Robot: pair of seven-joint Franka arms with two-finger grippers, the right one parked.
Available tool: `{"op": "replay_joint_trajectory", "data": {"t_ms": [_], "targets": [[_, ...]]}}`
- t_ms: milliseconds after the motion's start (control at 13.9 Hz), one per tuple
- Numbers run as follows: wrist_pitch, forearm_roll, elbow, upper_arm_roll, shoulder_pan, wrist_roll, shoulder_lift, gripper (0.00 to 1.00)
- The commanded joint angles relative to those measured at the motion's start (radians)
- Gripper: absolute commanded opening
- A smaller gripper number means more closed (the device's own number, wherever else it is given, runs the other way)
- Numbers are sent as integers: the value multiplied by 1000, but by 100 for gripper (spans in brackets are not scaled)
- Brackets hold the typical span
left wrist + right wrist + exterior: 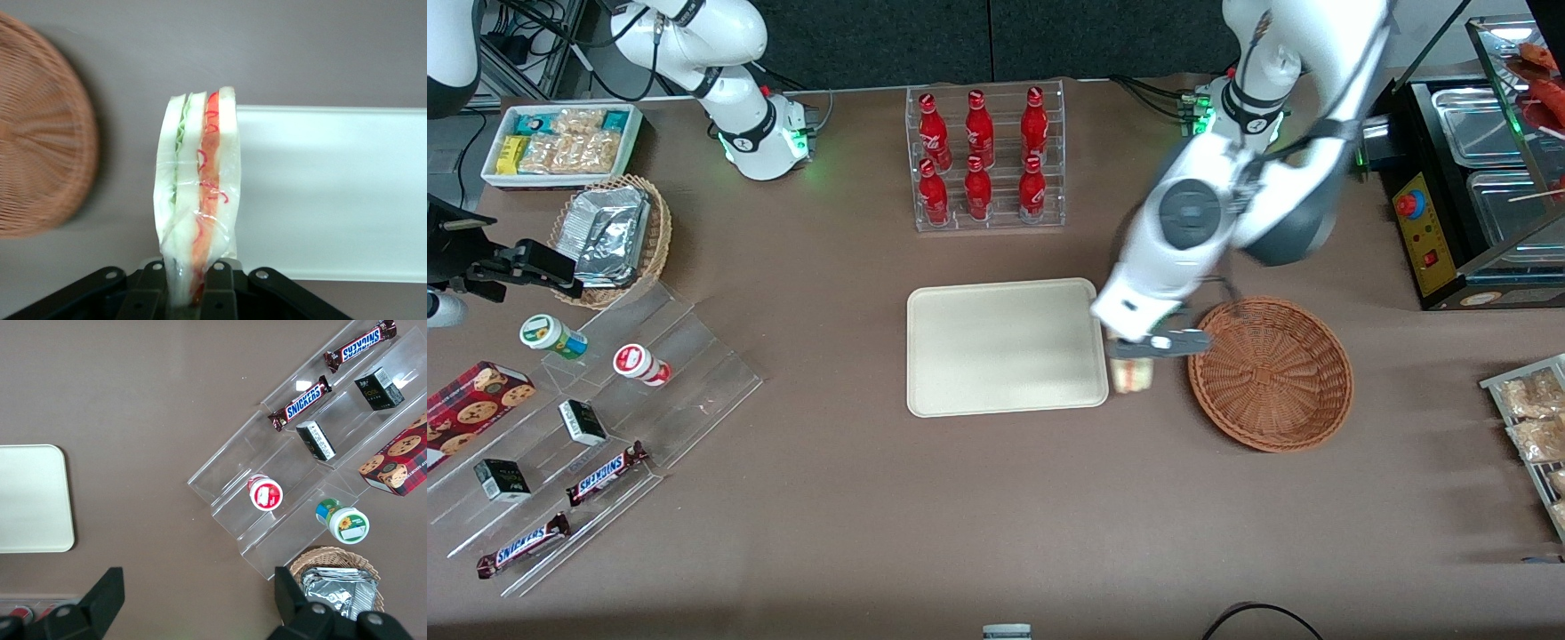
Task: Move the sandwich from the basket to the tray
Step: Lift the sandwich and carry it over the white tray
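Your gripper pinches the sandwich, right of frame centre in the front view, over the gap between tray and basket. Sandwich overlaps the tray's edge; basket sits right of it.

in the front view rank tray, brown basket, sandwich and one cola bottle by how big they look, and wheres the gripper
1. tray
2. basket
3. cola bottle
4. sandwich, partly hidden and held above the table, so unsure against the bottle.
The gripper, shut on the sandwich, is between basket and tray.
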Motion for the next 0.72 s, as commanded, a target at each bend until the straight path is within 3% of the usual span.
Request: {"op": "replay_joint_trajectory", "data": {"t_ms": [0, 360, 649], "targets": [[-18, 17, 181, 10, -101, -109, 183, 0], [111, 22, 258, 16, -217, -133, 278, 0], [169, 94, 252, 16, -239, -179, 332, 0]]}}
